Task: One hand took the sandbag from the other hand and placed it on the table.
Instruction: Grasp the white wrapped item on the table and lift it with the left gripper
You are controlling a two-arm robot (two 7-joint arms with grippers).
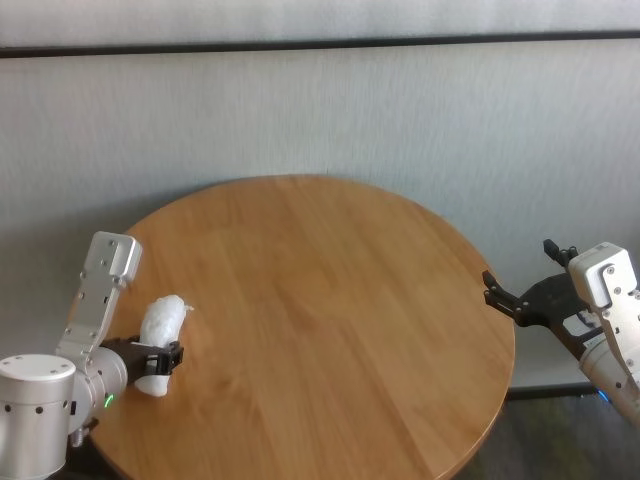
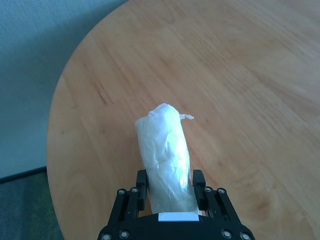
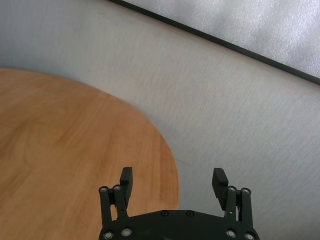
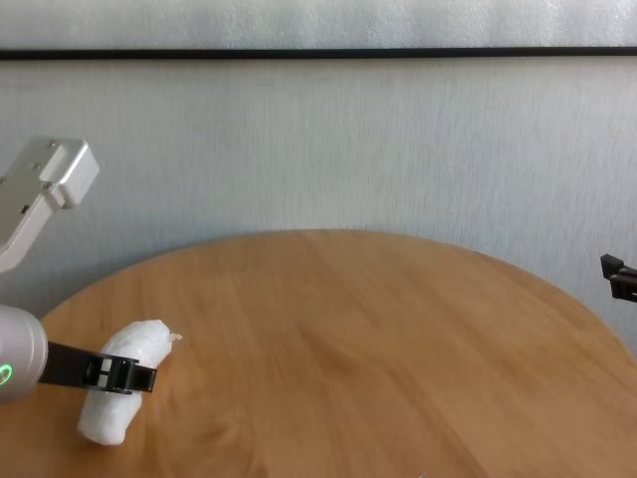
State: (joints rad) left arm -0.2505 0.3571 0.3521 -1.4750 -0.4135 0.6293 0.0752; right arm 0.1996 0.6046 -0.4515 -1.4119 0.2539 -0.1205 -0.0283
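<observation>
The white lumpy sandbag (image 1: 163, 328) (image 2: 165, 150) (image 4: 121, 393) lies on the round wooden table (image 1: 330, 300) near its left edge, pinched tip pointing away from the wrist. My left gripper (image 1: 160, 358) (image 2: 170, 186) (image 4: 127, 376), on the green-lit wrist, straddles the bag's near half, and both fingers press against its sides. My right gripper (image 1: 518, 268) (image 3: 172, 177) hovers just off the table's right edge, well above the tabletop. Its fingers stand wide apart with nothing between them.
A pale grey wall with a dark horizontal strip (image 1: 320, 42) runs behind the table. Bare wood (image 4: 378, 329) spans the stretch between the two arms. Dark floor (image 2: 25, 205) shows past the left rim.
</observation>
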